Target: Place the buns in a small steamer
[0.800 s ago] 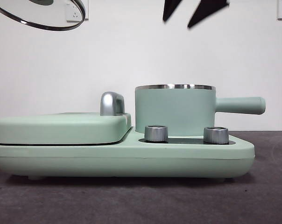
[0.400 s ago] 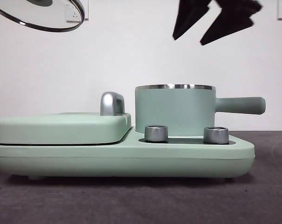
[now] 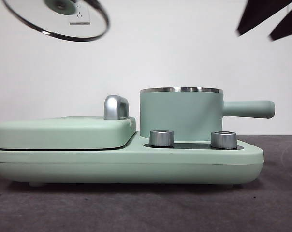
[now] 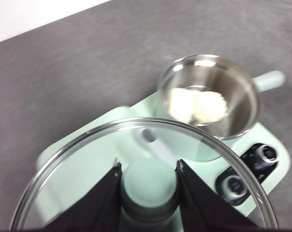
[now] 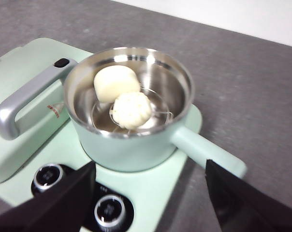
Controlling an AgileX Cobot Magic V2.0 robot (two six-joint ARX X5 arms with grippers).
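My left gripper (image 4: 148,186) clamps the glass lid (image 4: 88,164) by its knob; my right gripper (image 5: 148,193) gapes wide, empty. Both buns (image 5: 124,96) lie inside the small steamer (image 5: 131,140), below them.

a dark grey table (image 3: 281,208) carries one mint-green cooking appliance (image 3: 126,162), resting flat on it; a white wall stands behind.
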